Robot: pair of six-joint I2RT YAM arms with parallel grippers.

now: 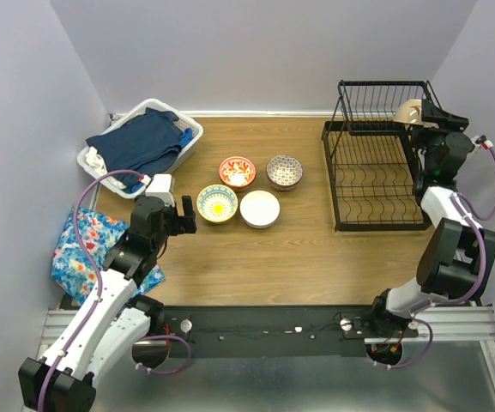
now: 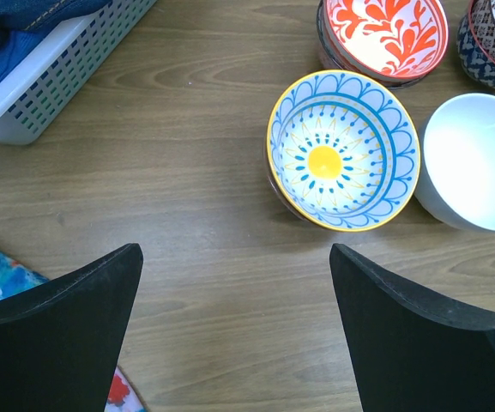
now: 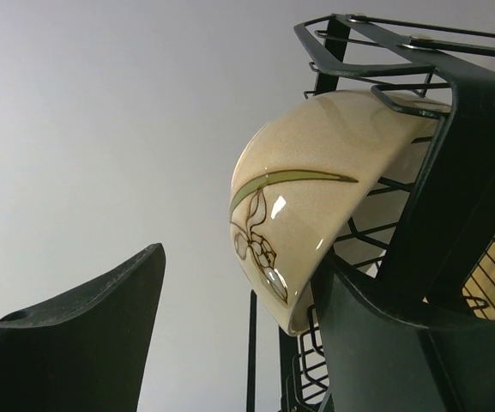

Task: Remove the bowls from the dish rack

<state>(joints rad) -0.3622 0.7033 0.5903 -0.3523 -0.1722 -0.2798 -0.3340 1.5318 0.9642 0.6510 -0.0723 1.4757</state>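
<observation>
Nearly done, I judge: painted and white ceramic bowls [image 1: 260,209] sit unloaded on the table; one beige leaf-painted bowl [image 3: 307,172] remains in the black wire dish rack [image 1: 376,227], the open right gripper [image 3: 243,283] straddling it ungripped, the left gripper [image 2: 234,257] agape, empty.

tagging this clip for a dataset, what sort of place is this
Probably a robot test cell staged for household chores, not a real kitchen: blank walls box in a wooden table, with a black dish rack and a white laundry basket on it.
</observation>
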